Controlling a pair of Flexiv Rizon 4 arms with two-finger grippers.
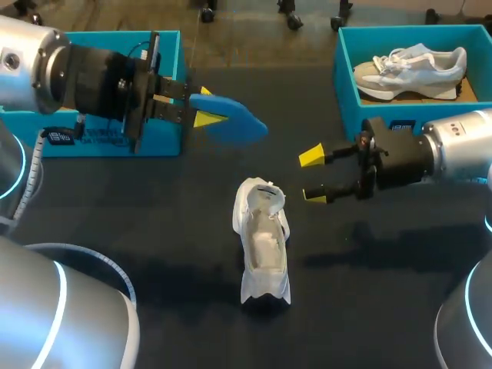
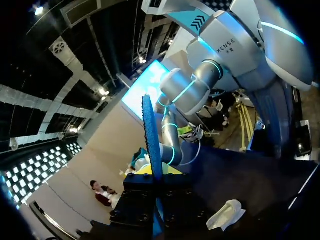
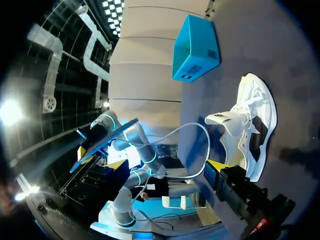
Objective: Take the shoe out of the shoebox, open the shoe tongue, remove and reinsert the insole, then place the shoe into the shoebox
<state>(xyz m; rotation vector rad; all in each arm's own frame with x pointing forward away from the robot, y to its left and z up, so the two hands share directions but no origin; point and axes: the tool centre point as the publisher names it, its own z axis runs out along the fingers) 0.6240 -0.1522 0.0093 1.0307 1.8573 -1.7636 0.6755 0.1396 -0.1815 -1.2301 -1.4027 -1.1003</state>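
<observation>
A white shoe (image 1: 263, 244) stands on the dark table in the middle, its tongue pulled open; it also shows in the right wrist view as the shoe (image 3: 251, 125) just ahead of a yellow fingertip (image 3: 216, 165). My left gripper (image 1: 207, 109) hangs above the table's left half, shut on a blue insole (image 1: 234, 121). Its own view shows the insole (image 2: 151, 137) edge-on between the fingers, with the shoe (image 2: 226, 215) far below. To the shoe's right my right gripper (image 1: 314, 176) stands open and holds nothing.
A blue shoebox (image 1: 339, 73) at the back right holds a second pale shoe (image 1: 411, 71). Another blue box (image 1: 108, 142) sits at the back left, behind my left arm. Dark bare table lies in front of the shoe.
</observation>
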